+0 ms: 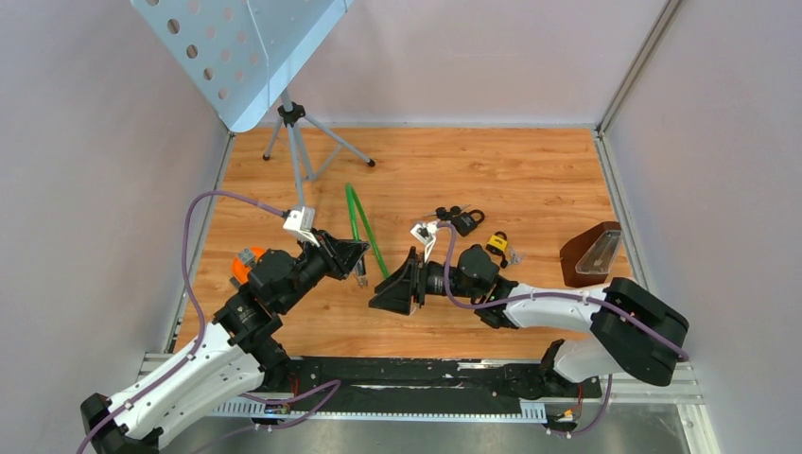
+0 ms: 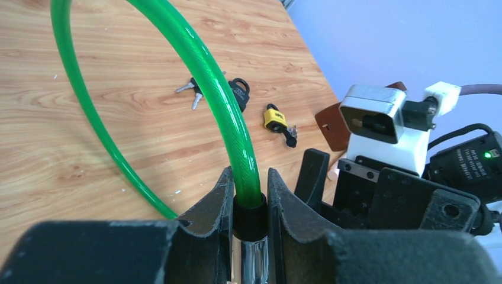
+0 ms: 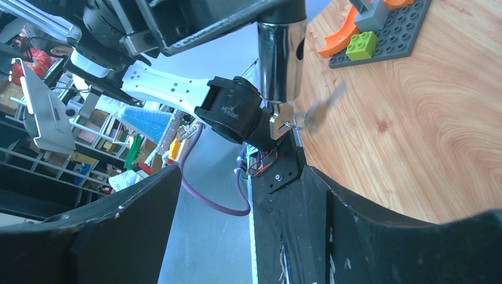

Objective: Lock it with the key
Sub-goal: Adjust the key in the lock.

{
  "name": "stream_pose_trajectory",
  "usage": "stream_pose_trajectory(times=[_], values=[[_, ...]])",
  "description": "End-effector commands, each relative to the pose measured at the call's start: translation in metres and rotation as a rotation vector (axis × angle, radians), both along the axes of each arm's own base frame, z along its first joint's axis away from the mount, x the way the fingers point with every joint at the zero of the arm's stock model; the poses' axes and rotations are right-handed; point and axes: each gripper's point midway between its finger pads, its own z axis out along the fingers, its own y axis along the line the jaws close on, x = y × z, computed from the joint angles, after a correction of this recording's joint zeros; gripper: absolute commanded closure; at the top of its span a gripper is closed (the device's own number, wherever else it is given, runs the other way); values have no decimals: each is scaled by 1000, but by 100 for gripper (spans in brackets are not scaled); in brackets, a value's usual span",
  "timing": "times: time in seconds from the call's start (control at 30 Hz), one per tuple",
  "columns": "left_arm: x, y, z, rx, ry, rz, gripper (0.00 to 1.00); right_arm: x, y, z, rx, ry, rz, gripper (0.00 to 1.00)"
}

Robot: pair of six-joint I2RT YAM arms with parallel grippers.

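A green cable lock (image 1: 364, 227) loops up from the table. My left gripper (image 1: 357, 260) is shut on its black collar and chrome barrel (image 2: 248, 207), holding the barrel upright over the table. In the right wrist view the chrome barrel (image 3: 281, 53) hangs from the left gripper with a key (image 3: 283, 118) stuck in its lower end. A second key (image 3: 322, 103) dangles beside it, blurred. My right gripper (image 1: 390, 288) is just right of the barrel and faces it. Its jaws (image 3: 240, 171) stand wide open, with nothing between them.
A black padlock with keys (image 1: 463, 220) and a yellow padlock (image 1: 497, 246) lie on the wooden table behind the right arm. A brown holder (image 1: 591, 253) is at the right edge. A tripod stand (image 1: 298, 142) is at the back left. A toy-brick plate (image 3: 379, 29) lies near the left arm.
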Motion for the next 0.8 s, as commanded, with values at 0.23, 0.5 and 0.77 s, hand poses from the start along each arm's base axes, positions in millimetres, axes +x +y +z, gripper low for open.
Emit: stream_pose_trajectory(times=[0.23,0.5,0.77], values=[[6,5,33,-44,-83,34,100,20,16,19,-24,-132,-88,41],[4,4,35,-58,-74,28,100,40,31,28,-14,-162,-143,54],[5,5,42,-67,-81,39,100,36,36,11,-36,-143,-132,60]])
